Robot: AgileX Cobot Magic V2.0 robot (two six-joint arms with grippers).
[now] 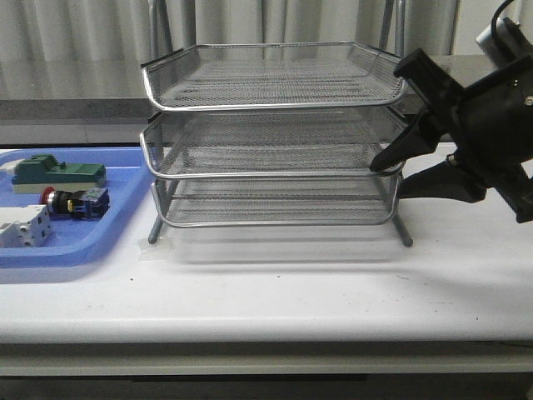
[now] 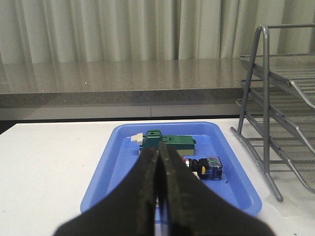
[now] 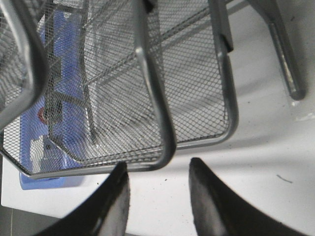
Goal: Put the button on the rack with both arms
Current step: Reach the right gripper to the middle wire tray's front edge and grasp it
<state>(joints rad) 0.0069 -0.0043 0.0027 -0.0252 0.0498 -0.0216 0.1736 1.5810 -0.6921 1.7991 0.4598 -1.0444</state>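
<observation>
Sitting untouched in the blue tray [image 1: 117,229], the button [image 1: 73,202] awaits pickup (left claw [image 2: 158,162] pressed together, right claw [image 1: 398,173] spread beside the rack's [image 1: 271,133] middle tier).

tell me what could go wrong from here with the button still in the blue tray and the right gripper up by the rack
1. The right gripper is open at the rack middle tier's front corner; pushing or pulling there could slide or tip the rack.
2. The button lies close between the green block and white block in the blue tray; the left gripper, shut now, might knock a neighbour or grab it instead.
</observation>
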